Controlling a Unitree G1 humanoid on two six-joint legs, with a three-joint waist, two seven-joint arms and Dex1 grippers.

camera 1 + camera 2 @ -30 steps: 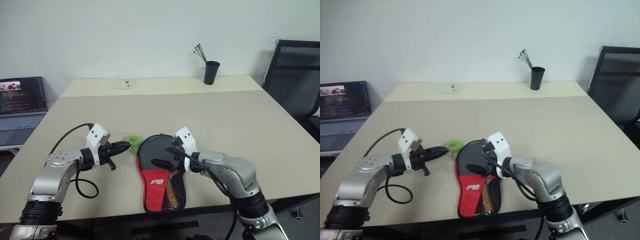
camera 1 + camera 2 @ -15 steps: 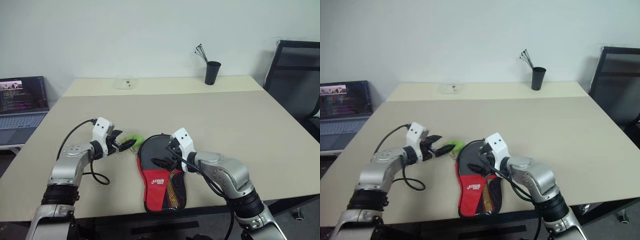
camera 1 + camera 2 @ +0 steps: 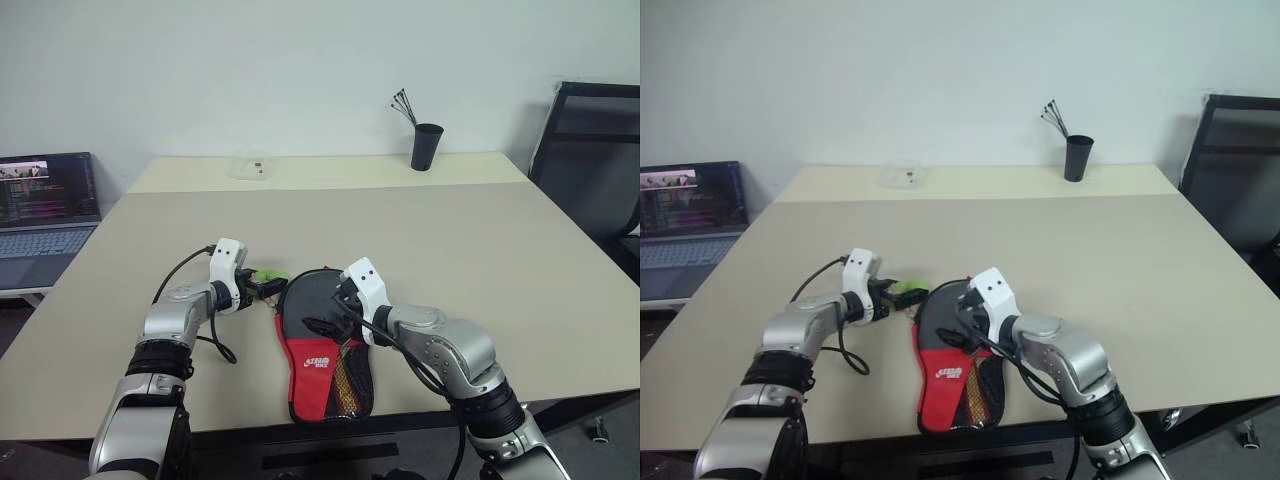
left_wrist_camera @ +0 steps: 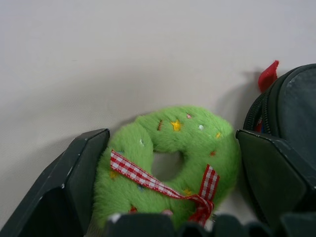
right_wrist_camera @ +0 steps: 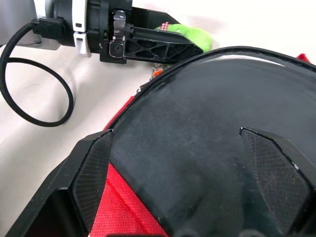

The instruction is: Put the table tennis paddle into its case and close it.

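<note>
One case [image 3: 322, 345] lay on the beige table [image 3: 480, 250] close to its near edge, round end toward the far edge and narrow handle end toward the near edge, its black fabric, red panel with white logo and mesh pocket facing up. Whether the table tennis paddle was inside it could not be told. One green plush ring [image 4: 168, 158] with a red-and-white checked ribbon lay just beside the case's round end, on its left. Two grippers were at work. The left gripper [image 3: 268, 288] had its two black fingers [image 4: 74, 182] spread wide, one on each side of the plush ring, not clamped on it. The right gripper [image 3: 335, 312] hovered over the case's round end with its fingers [image 5: 91, 173] likewise splayed apart above the black fabric, gripping nothing. Near the table's far edge stood one black cup [image 3: 424, 146] holding several thin sticks, toward the far right corner, and one small clear container [image 3: 250, 167] toward the far left corner. One open laptop [image 3: 45, 215] sat beyond the table's left edge, and one dark chair [image 3: 590, 160] beyond its right edge.
</note>
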